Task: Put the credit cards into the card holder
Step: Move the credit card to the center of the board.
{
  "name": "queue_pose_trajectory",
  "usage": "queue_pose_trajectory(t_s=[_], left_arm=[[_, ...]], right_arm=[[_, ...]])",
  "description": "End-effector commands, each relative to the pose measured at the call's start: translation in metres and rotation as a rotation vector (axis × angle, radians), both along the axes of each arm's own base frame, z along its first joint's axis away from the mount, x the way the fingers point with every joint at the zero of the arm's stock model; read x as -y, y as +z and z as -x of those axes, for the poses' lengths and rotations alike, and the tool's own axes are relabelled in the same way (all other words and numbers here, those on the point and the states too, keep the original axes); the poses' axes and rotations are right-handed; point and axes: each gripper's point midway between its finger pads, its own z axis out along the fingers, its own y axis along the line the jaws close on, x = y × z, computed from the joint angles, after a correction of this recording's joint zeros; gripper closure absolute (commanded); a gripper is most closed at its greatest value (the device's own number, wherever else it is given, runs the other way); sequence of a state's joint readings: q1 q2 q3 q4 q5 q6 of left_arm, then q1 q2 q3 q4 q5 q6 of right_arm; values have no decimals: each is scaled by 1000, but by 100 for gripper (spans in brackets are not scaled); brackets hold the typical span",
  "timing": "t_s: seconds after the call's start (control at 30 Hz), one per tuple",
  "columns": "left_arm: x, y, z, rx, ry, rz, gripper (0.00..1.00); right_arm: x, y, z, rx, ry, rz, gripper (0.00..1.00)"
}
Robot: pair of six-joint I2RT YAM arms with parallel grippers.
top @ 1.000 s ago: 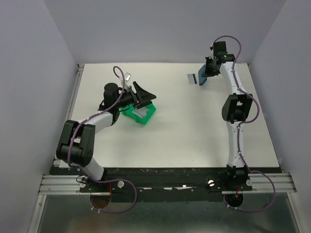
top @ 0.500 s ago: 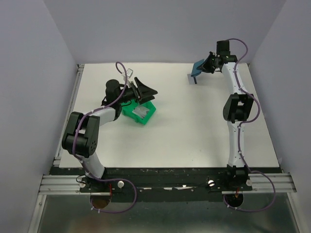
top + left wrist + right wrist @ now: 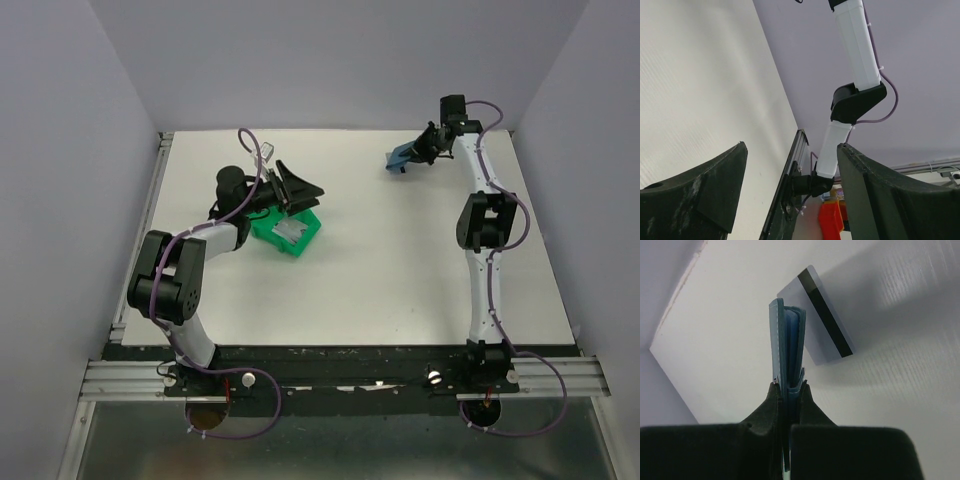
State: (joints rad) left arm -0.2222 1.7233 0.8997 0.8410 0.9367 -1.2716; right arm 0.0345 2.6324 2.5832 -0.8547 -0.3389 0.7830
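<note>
The right gripper (image 3: pixel 423 152) reaches to the far right part of the white counter (image 3: pixel 400 270), and its jaws are pressed together on the card holder (image 3: pixel 402 157), pinching it by 1 end. In the right wrist view the gripper (image 3: pixel 788 390) holds the slate-blue card holder (image 3: pixel 788 347) edge-on, folded nearly shut, with lighter blue inner layers showing between its 2 outer covers. Just beyond it, 1 credit card (image 3: pixel 822 320) lies flat on the counter (image 3: pixel 715 340), silvery grey with a dark stripe along one long side. The holder overlaps the card's near edge in this view, but whether the 2 touch cannot be told. From above, only a dark sliver and a pale grey corner of that card (image 3: pixel 397 170) show beneath the holder. The left gripper (image 3: pixel 303 195) is well apart from all this, on the left half of the counter, hanging over the far edge of the green bin (image 3: pixel 300 243). Something pale and flat lies inside the bin, too small to identify. In the left wrist view the 2 black fingers (image 3: pixel 695 200) are spread wide with nothing between them, and the gripper (image 3: pixel 792 150) looks out sideways across the bare counter (image 3: pixel 700 75) toward the right arm (image 3: pixel 855 55).
</note>
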Motion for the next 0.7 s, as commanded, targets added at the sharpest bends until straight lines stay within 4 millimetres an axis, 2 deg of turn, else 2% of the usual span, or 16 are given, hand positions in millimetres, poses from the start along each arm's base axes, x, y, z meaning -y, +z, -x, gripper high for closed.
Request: queue_pose_trajectory(t_s=[0.0,0.23,0.43,0.67], left_arm=[[-4,8,8,40,-26,19,19],[-7,8,14,38,-31,29,20],[-11,10,22,44,-30,39,20],[-15,19,36,68,-29,55,21]], right_arm=[[-2,-32,23,-145,-11,-3,100],[11,-55,42,-245,-26,77,100],[19,-60,65,-315,6,142,100],[10,-61,115,-433,127,251,100]])
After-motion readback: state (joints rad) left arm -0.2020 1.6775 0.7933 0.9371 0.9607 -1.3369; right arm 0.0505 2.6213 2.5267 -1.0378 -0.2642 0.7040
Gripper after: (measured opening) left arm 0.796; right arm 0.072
